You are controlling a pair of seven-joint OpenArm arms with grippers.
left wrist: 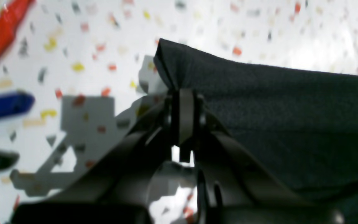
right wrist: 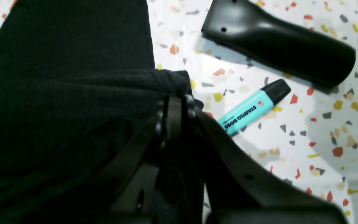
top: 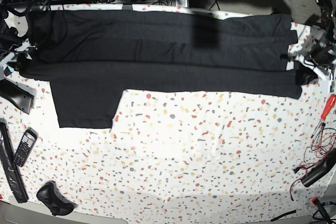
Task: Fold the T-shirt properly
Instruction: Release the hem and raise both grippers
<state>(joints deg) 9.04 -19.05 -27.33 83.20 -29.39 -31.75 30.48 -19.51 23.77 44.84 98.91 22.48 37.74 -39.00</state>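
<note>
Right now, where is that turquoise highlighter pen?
In the right wrist view, the turquoise highlighter lies on the speckled table, just right of the right gripper, below a black handle-shaped object.

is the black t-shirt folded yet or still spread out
Partly folded: the T-shirt lies in long overlapping layers, one sleeve sticking out flat.

Both grippers matte black w/ angled finger links: left gripper (left wrist: 185, 116), right gripper (right wrist: 174, 116) (round pivot screws).

My left gripper (left wrist: 185, 102) is pinched tight on a bunched corner of the T-shirt (top: 157, 51) — jaws nearly together. My right gripper (right wrist: 174, 102) is clamped on the opposite edge, held low over the table.
</note>
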